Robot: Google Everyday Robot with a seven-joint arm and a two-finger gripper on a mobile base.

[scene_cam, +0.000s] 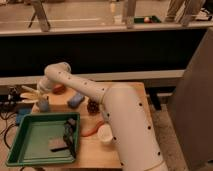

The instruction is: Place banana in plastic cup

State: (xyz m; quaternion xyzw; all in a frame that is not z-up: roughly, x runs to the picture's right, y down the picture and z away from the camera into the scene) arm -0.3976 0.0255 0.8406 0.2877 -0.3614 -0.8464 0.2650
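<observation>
My gripper (29,93) is at the far left of the wooden table, just above and to the left of a small blue plastic cup (43,104) that stands upright. A pale yellow elongated shape at the gripper's tip looks like the banana (25,91); I cannot tell whether it is held. The arm reaches to it from the lower right, with its elbow (56,75) above the table's back edge.
A green tray (20,150) with a dark item lies at the front left. A blue block (76,99), a reddish object (59,89), a dark pine-cone-like thing (93,106), an orange item (91,130) and a white cup (105,135) stand on the table. Cables lie at the left.
</observation>
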